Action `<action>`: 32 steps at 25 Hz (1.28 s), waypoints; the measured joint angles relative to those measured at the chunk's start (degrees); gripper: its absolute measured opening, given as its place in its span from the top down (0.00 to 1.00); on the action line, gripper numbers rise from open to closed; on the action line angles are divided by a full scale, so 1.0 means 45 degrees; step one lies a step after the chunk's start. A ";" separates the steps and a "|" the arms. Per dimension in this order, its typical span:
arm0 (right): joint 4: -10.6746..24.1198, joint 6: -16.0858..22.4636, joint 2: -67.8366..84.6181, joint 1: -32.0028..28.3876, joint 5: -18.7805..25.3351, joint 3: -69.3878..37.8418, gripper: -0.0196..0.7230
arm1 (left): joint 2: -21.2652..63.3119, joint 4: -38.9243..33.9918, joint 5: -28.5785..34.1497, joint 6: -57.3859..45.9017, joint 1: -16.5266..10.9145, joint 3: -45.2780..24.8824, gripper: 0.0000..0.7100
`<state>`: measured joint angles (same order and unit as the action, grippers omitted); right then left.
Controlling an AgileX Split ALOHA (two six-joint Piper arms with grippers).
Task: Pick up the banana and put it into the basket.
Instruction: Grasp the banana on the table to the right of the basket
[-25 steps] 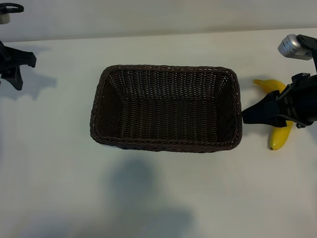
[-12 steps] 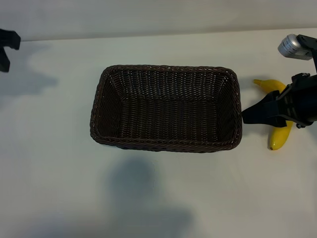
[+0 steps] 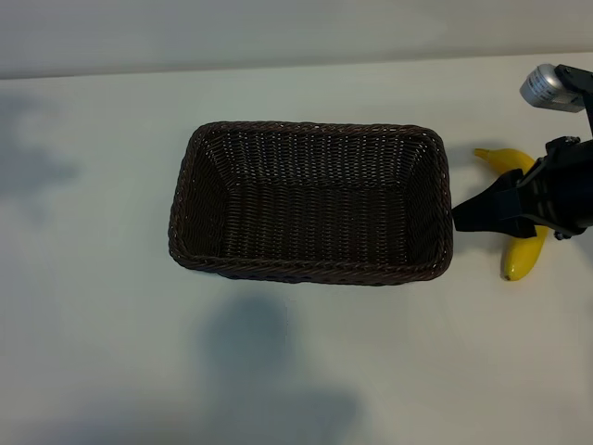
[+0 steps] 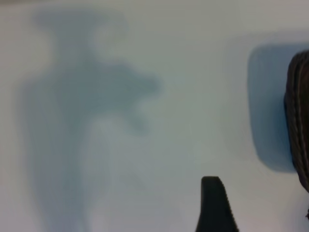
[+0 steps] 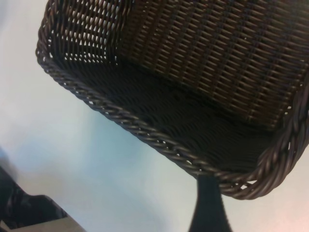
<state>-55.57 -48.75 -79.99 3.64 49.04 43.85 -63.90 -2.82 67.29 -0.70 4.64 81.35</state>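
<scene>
Right pincer (image 3: 460, 215) hangs open over banana (image 3: 521, 261) beside basket (image 3: 310, 202), gripping nothing; left pincer (image 4: 215, 205) open, empty above counter (image 3: 111, 306).

surface: pale tabletop (image 3: 111, 306) | shadows: soft, grey | wall: plain

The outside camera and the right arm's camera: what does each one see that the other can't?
Only the exterior view shows the curved bright yellow banana on the table, the right end effector over it, and the whole basket. Only the right wrist view shows the weave close up, with one dark fingertip by the rim. Both show the rectangular dark brown woven wicker basket, with nothing in it.
</scene>
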 joint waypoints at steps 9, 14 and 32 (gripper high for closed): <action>0.0000 0.0000 0.0000 0.0000 0.0000 0.0000 0.30 | 0.4641 -0.0133 -0.0035 -0.0007 0.0000 -0.5479 0.31; 0.0000 0.0012 0.0000 0.0000 -0.0013 0.0000 0.30 | 0.7408 -0.0078 -0.0402 -0.0043 0.0000 -0.8794 0.31; 0.0000 0.0026 0.0000 0.0000 -0.0456 0.0000 0.30 | 1.1005 0.0714 -0.1573 -0.0070 -0.0090 -1.1670 0.31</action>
<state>-55.57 -48.64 -79.99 3.64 46.99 43.85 -14.38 0.39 60.22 -1.01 4.24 28.83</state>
